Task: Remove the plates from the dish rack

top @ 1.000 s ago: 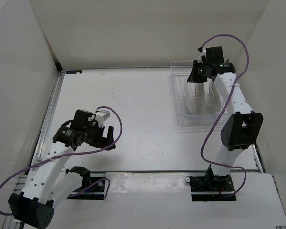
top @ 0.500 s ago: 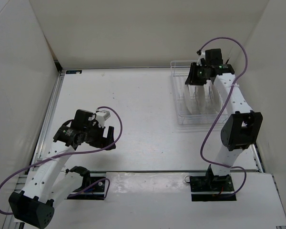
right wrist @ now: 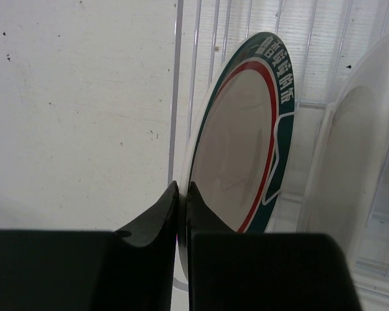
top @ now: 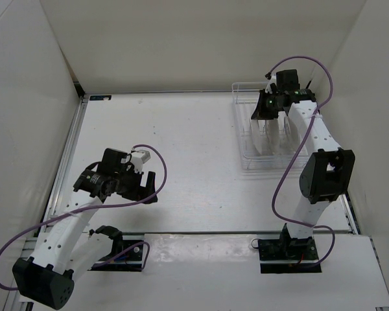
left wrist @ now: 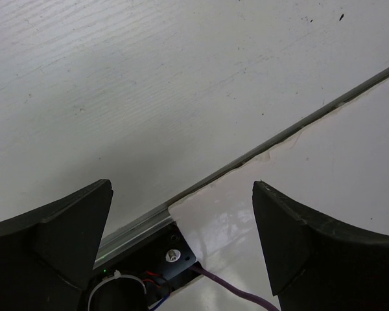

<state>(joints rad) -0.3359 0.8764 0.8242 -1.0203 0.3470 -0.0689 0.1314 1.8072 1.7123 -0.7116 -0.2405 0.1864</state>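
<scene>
- right gripper [right wrist: 181, 194] is pinched nearly closed on the rim of a plate [right wrist: 243, 142], bottom centre of its wrist view; edge grip probably so it lifts straight out of the tines
- plate stands on edge in the dish rack [top: 246, 159], upper right overhead; white, green lettered band, red inner ring
- left gripper [left wrist: 181, 194], lower left, gapes wide; holds nothing

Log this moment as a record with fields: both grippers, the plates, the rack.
left gripper: open, empty, over the table
right gripper: shut on the rim of the plate
plate: upright in the dish rack, green band, red inner ring
second plate: upright beside it, not touched
dish rack: far right of the table
task: no plate out yet
</scene>
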